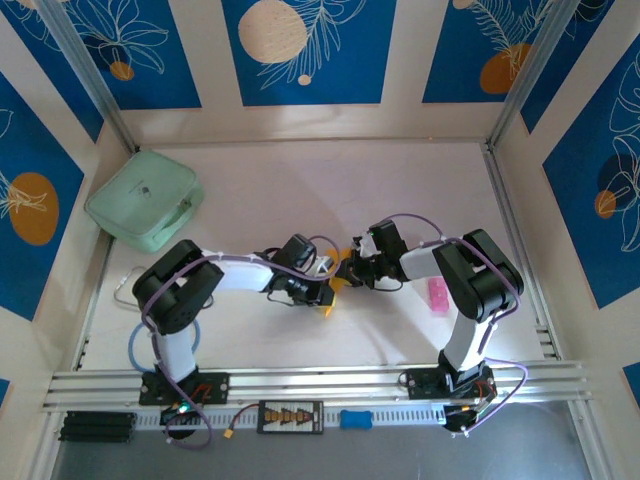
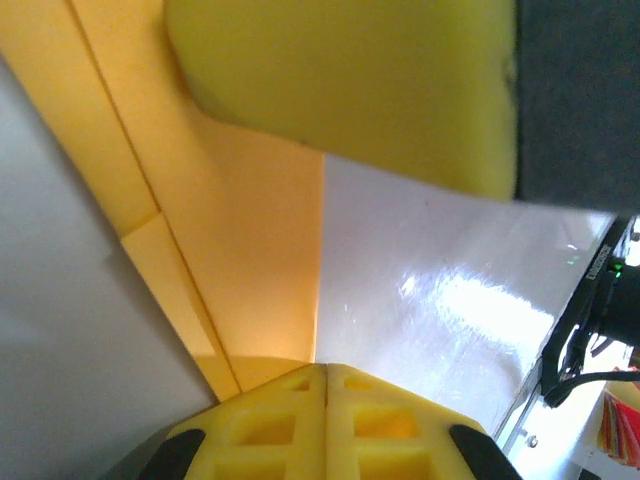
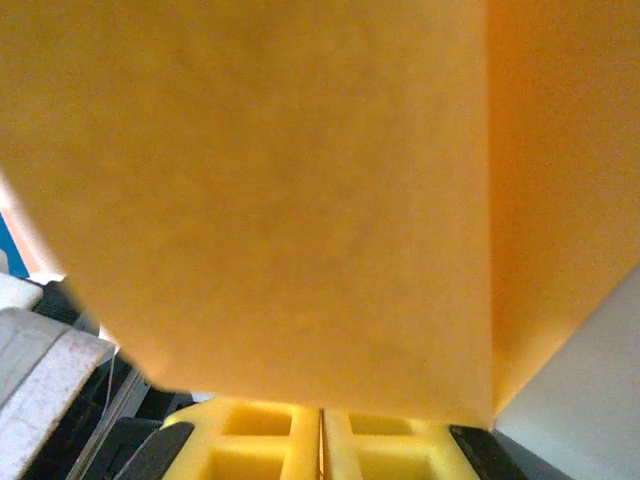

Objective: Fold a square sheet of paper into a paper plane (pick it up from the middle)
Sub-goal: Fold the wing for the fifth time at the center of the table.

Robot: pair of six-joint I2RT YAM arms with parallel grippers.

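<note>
Orange-yellow folded paper (image 3: 280,200) sits mid-table over the white tabletop (image 1: 300,190), between your two arms. Your left gripper (image 2: 325,385) and right gripper (image 3: 320,418) are both pinched tight on it. Its creases run lengthwise away from the left gripper, but you cannot tell which end is the tip.

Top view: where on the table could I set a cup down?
The far half of the table is bare, from the mint-green case across to the right rail. So is the near strip between the arm bases. The middle is crowded: the left gripper and right gripper meet on the sheet of paper, with a pink object beside the right arm.
</note>
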